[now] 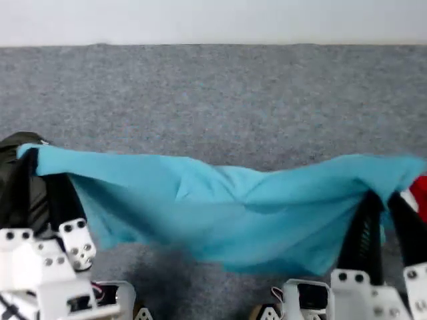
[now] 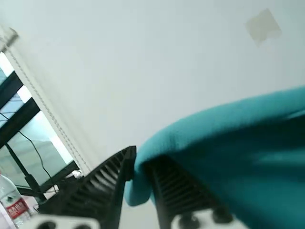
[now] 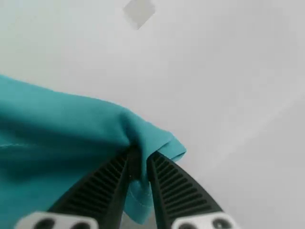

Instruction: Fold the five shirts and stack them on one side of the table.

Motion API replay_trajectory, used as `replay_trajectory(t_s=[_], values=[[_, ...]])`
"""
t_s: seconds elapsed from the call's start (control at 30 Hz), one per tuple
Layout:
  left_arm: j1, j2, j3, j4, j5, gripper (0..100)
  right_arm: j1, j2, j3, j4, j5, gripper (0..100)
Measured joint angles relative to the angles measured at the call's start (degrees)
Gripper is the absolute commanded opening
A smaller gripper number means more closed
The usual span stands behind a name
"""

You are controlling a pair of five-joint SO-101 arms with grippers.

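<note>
A teal shirt (image 1: 227, 207) hangs stretched between both arms above the grey table, sagging in the middle. My left gripper (image 2: 139, 168) is shut on one corner of the teal shirt (image 2: 228, 143), held high at the table's left (image 1: 30, 157). My right gripper (image 3: 138, 164) is shut on the opposite corner of the teal shirt (image 3: 62, 138), at the far right (image 1: 393, 183). Both wrist cameras point roughly level toward an upright white surface.
A dark garment (image 1: 17, 180) lies at the left edge behind the left arm. A red item (image 1: 419, 193) shows at the right edge. The grey table surface (image 1: 220, 100) beyond the shirt is bare. A window (image 2: 24, 143) shows in the left wrist view.
</note>
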Motion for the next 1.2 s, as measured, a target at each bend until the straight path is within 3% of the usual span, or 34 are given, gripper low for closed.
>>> replay_trajectory(t_s=[0.27,0.5,0.67,0.77,0.97,1.2], values=[[0.0,-0.1,-4.1,0.0,0.0,0,3.0,-1.1,-0.1,-6.2,0.3,1.0],[0.0,-0.1,0.4,-0.2,0.0,0,2.9,1.5,3.0,-8.4,0.3,1.0],[0.1,-0.1,6.7,-0.2,0.0,0,2.5,5.3,12.4,-7.6,0.3,1.0],[0.1,-0.1,10.5,-0.2,0.0,0,-1.4,6.6,22.5,-9.1,0.3,1.0],[0.1,0.0,20.9,-2.2,0.0,0,-5.0,7.7,46.3,-22.6,0.2,1.0],[0.1,1.0,40.9,-20.9,0.3,0,-6.5,7.9,69.3,-46.0,0.2,1.0]])
